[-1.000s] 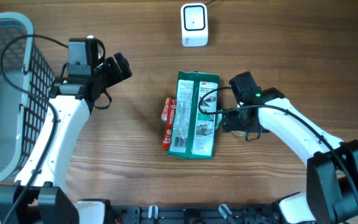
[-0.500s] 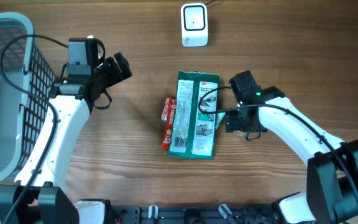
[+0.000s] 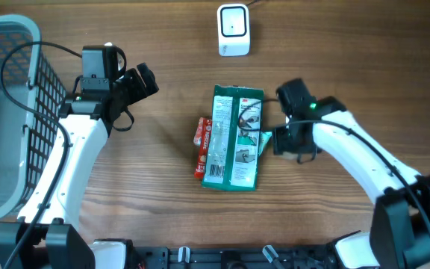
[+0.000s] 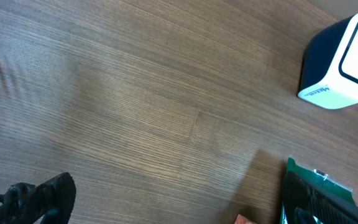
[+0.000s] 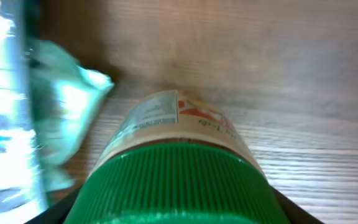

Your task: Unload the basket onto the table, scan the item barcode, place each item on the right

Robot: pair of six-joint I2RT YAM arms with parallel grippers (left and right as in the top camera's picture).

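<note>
The item is a jar with a ribbed green lid (image 5: 176,180) and a beige printed label; it fills the right wrist view. My right gripper (image 5: 178,208) is shut on the lid, a dark jaw showing at each side of it. From overhead the right gripper (image 3: 288,140) sits just right of a green package and hides the jar. The white barcode scanner (image 3: 234,30) stands at the far middle of the table, and shows also in the left wrist view, scanner (image 4: 342,62). My left gripper (image 3: 145,80) hangs open and empty over bare wood, left of the packages.
A green flat package (image 3: 234,138) lies mid-table with a red packet (image 3: 201,145) against its left side. A grey wire basket (image 3: 6,112) takes up the far left. The green package's crinkled plastic edge (image 5: 55,118) lies close left of the jar.
The right jaws have narrowed onto the jar's lid, and the right arm has shifted slightly away from the table's front edge. The left arm has not moved.
</note>
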